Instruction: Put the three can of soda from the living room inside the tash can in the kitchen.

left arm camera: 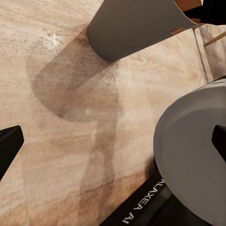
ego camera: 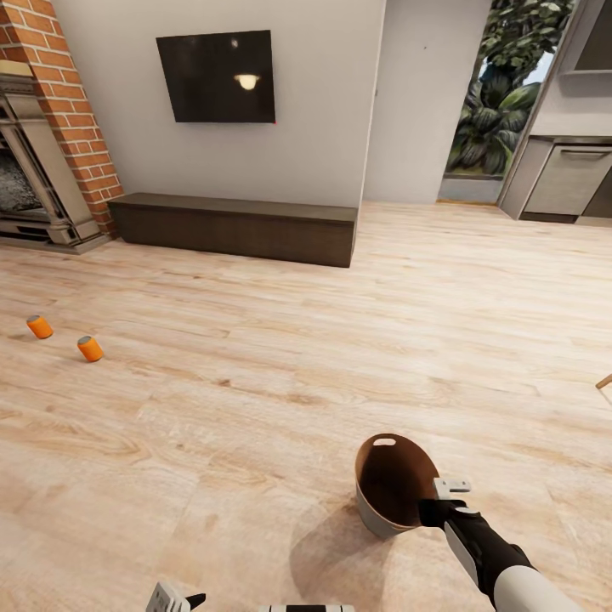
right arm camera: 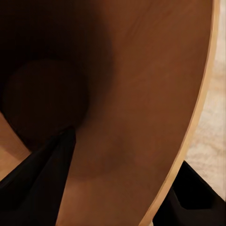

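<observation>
The trash can (ego camera: 387, 476), grey outside and brown inside, hangs tilted at the lower middle of the head view, with its shadow on the planks beside it. My right gripper (ego camera: 435, 508) is shut on its rim. In the right wrist view one finger (right arm camera: 47, 183) lies inside the brown wall (right arm camera: 141, 94) and the other outside. Two orange soda cans (ego camera: 40, 326) (ego camera: 90, 348) lie on the floor far left. The dark blue can is out of view. My left gripper (ego camera: 177, 600) is open and empty, low by my base, with the bin's grey outside (left arm camera: 136, 28) ahead of it.
A red brick fireplace (ego camera: 51, 127) stands at the back left, with a wall TV (ego camera: 217, 76) above a long dark low cabinet (ego camera: 238, 225). Kitchen units (ego camera: 565, 178) show at the back right, beside a window onto plants (ego camera: 501, 102). My grey base (left arm camera: 193, 155) is close by.
</observation>
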Motion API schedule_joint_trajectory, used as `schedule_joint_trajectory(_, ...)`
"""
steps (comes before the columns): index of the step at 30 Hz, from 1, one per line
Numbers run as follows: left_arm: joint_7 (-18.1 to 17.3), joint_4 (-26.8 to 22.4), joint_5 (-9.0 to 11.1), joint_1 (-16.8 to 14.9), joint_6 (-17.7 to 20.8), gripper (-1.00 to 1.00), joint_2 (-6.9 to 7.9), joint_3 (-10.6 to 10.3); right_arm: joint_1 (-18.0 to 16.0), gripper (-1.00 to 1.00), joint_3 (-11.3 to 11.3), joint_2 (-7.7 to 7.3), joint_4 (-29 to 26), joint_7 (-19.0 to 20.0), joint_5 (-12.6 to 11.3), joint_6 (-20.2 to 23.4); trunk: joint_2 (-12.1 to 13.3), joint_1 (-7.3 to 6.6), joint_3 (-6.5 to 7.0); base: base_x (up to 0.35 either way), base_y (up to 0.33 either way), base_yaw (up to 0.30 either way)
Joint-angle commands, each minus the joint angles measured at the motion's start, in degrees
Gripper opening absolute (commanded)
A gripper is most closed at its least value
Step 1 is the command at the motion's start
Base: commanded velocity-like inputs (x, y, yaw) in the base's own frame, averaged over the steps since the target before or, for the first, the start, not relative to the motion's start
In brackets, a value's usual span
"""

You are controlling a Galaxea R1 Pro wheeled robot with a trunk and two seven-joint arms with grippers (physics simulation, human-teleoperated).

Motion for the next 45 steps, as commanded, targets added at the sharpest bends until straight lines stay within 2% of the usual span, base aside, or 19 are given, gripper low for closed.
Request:
schedule_joint_trajectory(1,0.0,0.0,0.0,0.0,0.0,1.00,0.00,0.0,0.1,-1.00,0.4,0.04,0.1,0.3,-0.8,0.0,0.0,0.01,-0.01,0.000,0.000,0.000)
schedule_joint_trajectory(45,0.0,0.0,0.0,0.0,0.0,1.00,0.00,0.0,0.1,-1.00,0.4,0.04,-0.2,0.3,-1.1,0.0,0.0,0.01,-0.01,0.000,0.000,0.000)
